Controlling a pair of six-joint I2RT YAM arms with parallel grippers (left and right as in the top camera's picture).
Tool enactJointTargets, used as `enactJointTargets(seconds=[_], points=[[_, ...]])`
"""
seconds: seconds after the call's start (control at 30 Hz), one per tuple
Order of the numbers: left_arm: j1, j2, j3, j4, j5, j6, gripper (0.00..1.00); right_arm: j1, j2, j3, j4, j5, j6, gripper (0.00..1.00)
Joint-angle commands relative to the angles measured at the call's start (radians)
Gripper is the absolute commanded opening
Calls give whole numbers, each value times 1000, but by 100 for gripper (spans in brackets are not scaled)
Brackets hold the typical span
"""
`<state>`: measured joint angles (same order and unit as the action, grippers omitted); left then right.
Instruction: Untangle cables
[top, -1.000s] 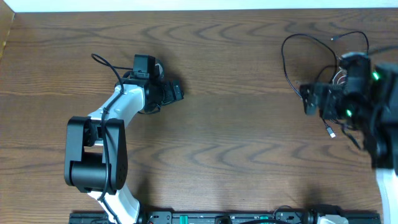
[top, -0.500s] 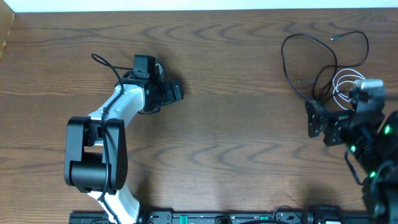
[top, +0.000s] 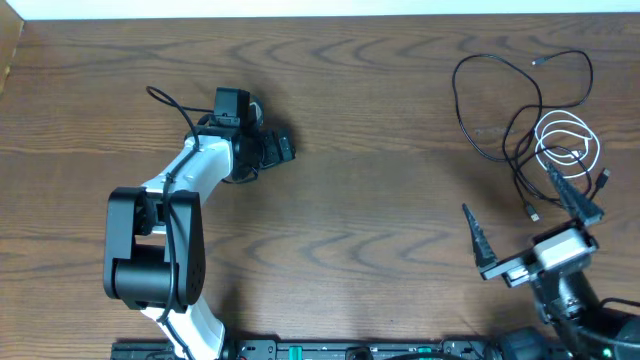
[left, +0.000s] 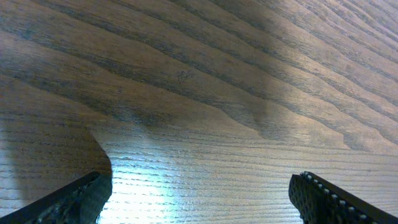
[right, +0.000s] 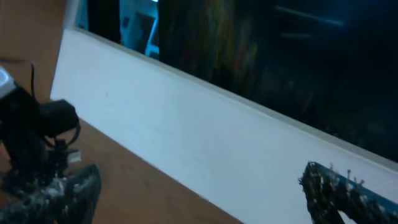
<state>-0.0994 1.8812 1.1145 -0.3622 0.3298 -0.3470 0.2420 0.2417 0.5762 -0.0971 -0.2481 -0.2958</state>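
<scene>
Both cords sit up in the far right corner of the worktop (top: 380, 210). The black cable (top: 458, 100) throws a wide loop along the far edge, its tails running down toward the near edge with one plug end lying loose at the bottom. The white cable (top: 567, 140) is coiled in tight rings on the right side of that loop, crossing the black strands. The right hand (top: 506, 188) is the one to watch: it sits by the right end of the near edge, fingers spread wide with nothing between them, and the tangle lies just ahead of it toward the far edge. From above, the outer finger's tip lines up with the bottom of the white coil, though I can't tell whether it touches. Its own camera shows mostly the white wall (right: 186, 124) behind the worktop, so I'd judge the hand is tipped upward and must pitch down before any pick. The left hand (left: 196, 190), fingers likewise wide apart over bare wood, is on the left half, well apart from the cords. The right arm is clearly nearer, and the white coil looks the handier grab.
</scene>
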Motion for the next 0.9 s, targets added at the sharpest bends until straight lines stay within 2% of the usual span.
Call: enactJointTargets(seconds=[0.0, 0.17, 0.33, 0.5, 0.6, 0.73, 0.87], points=[[9, 64, -43, -26, -53, -18, 98, -40, -38, -90, 50, -66, -42, 99], [9, 64, -43, -26, -53, -18, 98, -91, -90, -236, 193, -151, -34, 99], [9, 64, -43, -26, -53, -18, 98, -91, -152, -368, 358, -101, 23, 99], [9, 64, -43, -26, -53, -18, 98, -90, -240, -498, 450, -93, 44, 99], [9, 64, -43, -26, -53, -18, 98, -91, -236, -570, 514, -62, 106, 99], [9, 64, -43, -26, -54, -17, 98, -90, -236, -571, 404, -11, 194, 99], [9, 64, -43, -26, -53, -18, 98, -90, -236, -571, 293, -11, 194, 99]])
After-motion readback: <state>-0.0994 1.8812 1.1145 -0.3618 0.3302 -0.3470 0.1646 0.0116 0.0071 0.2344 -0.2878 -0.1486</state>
